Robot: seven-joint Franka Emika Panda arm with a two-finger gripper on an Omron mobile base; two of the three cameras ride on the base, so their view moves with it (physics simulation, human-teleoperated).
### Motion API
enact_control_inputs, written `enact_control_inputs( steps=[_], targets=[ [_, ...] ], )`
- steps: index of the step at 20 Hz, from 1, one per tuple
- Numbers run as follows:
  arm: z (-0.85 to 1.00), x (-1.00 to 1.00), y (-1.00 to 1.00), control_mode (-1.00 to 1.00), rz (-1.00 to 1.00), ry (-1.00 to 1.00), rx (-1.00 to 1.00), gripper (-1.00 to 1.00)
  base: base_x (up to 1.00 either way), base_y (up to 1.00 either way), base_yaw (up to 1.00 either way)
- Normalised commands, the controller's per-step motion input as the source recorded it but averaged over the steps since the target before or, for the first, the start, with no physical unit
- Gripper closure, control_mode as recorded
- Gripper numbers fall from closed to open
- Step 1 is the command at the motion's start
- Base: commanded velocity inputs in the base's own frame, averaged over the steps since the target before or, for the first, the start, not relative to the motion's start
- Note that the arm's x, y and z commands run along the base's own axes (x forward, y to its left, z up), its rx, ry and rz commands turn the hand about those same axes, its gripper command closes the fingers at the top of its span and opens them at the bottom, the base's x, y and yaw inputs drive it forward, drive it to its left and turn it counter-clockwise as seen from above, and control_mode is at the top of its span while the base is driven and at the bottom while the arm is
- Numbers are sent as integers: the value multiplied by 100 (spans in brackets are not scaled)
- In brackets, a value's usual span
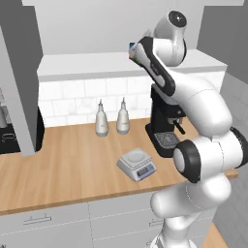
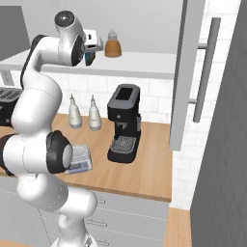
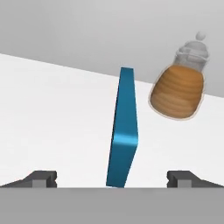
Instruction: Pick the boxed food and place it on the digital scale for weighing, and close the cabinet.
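The gripper [image 3: 112, 178] is spread wide, fingertips [image 3: 43, 178] either side of the blue boxed food [image 3: 124, 127] on the cabinet's white shelf [image 3: 52, 113], apparently not touching it.

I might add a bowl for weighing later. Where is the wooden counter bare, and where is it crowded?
Bare: the wide stretch left of the digital scale, in front of the two bottles. Crowded: the right end, where the scale sits close to the coffee machine.
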Motion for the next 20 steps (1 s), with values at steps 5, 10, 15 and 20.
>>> enact_control_inputs(
  steps=[5,10,15,20],
  targets=[
    [-1,30,1,-100,0,0,0,-100,0,0,0],
    [0,15,-1,-100,0,0,0,-100,0,0,0],
    [0,9,0,-100,0,0,0,-100,0,0,0],
    [-3,28,0,-100,0,1,0,-100,0,0,0]
  ],
)
